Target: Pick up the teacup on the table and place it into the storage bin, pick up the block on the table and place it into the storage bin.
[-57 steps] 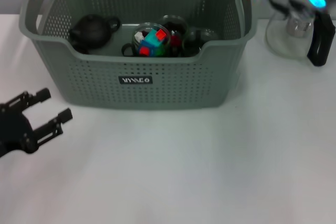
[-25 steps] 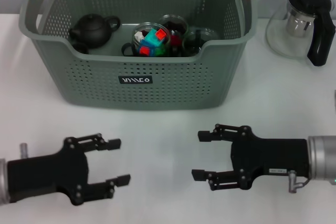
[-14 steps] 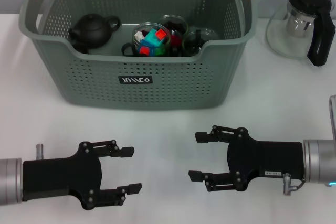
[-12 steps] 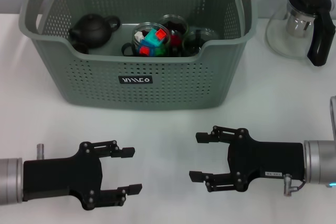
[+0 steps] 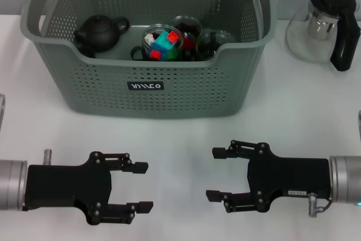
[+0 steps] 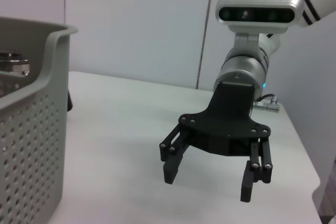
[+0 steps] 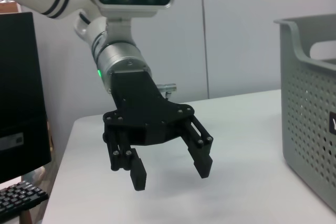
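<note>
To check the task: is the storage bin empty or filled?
Filled: the storage bin holds a black teapot, a glass teacup of coloured blocks, more glassware.

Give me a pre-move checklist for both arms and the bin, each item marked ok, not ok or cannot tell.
1. Left gripper open and holding nothing: ok.
2. Right gripper open and holding nothing: ok.
3. Both grippers in front of the storage bin, apart from its wall and from each other: ok.
4. Teacup or block left on the table to pick up: not ok; none shows on the white surface in the head view.
5. Coloured blocks already in the bin: ok, they sit in a clear cup beside a black teapot.
6. Glass pitcher out of the arms' way: ok, it stands at the far right, beyond the bin.
</note>
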You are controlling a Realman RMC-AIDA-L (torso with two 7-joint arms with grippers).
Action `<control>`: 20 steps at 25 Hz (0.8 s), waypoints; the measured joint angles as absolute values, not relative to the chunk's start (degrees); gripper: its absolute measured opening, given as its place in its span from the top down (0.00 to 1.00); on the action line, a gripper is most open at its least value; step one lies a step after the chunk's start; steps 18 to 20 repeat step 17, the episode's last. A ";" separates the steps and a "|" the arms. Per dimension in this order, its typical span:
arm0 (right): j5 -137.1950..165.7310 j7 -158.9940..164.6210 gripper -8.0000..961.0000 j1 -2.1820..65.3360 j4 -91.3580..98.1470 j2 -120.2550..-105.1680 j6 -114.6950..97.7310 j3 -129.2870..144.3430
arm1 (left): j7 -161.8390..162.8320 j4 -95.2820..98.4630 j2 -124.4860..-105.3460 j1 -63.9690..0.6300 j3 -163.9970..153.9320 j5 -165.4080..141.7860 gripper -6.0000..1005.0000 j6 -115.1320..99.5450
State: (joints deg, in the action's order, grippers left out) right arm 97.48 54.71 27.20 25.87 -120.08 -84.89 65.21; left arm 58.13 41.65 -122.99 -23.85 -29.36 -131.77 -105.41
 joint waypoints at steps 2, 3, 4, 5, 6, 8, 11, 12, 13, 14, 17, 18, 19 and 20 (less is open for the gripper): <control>97.35 53.72 0.13 27.07 25.86 -120.18 -85.14 65.21 | 58.15 41.71 -122.83 -24.07 -29.36 -131.79 0.30 -105.77; 97.31 53.30 0.14 27.01 25.85 -120.20 -85.19 65.21 | 58.17 41.73 -122.80 -24.15 -29.36 -131.79 0.30 -105.87; 97.31 53.16 0.14 26.99 25.84 -120.20 -85.19 65.19 | 58.18 41.75 -122.77 -24.19 -29.36 -131.80 0.30 -105.91; 97.31 53.10 0.15 26.97 25.84 -120.21 -85.19 65.11 | 58.20 41.75 -122.74 -24.22 -29.32 -131.80 0.30 -105.93; 97.28 53.10 0.15 26.97 25.84 -120.21 -85.18 64.93 | 58.21 41.75 -122.72 -24.25 -29.29 -131.81 0.30 -105.93; 97.21 53.17 0.16 26.97 25.84 -120.22 -85.16 64.54 | 58.22 41.75 -122.70 -24.32 -29.26 -131.79 0.30 -105.94; 97.15 53.25 0.17 27.00 25.84 -120.24 -84.91 64.09 | 58.23 41.75 -122.67 -24.46 -29.25 -131.64 0.30 -105.96; 97.15 53.30 0.18 27.02 25.84 -120.23 -84.81 64.08 | 58.24 41.75 -122.66 -24.50 -29.21 -131.60 0.30 -105.97; 97.15 53.35 0.18 27.03 25.84 -120.24 -84.75 64.06 | 58.25 41.75 -122.63 -24.55 -29.11 -131.49 0.30 -105.98; 97.15 53.39 0.18 27.04 25.84 -120.24 -84.72 64.04 | 58.25 41.75 -122.63 -24.57 -29.09 -131.46 0.30 -105.99; 97.15 53.41 0.18 27.06 25.84 -120.30 -84.78 63.94 | 58.26 41.75 -122.57 -24.65 -28.97 -131.41 0.30 -106.00; 97.15 53.41 0.18 27.06 25.84 -120.30 -84.78 63.94 | 58.26 41.75 -122.57 -24.65 -28.97 -131.41 0.30 -106.00; 97.15 53.41 0.18 27.06 25.84 -120.30 -84.78 63.94 | 58.26 41.75 -122.57 -24.65 -28.97 -131.41 0.30 -106.00; 97.15 53.41 0.18 27.06 25.84 -120.30 -84.78 63.94 | 58.26 41.75 -122.57 -24.65 -28.97 -131.41 0.30 -106.00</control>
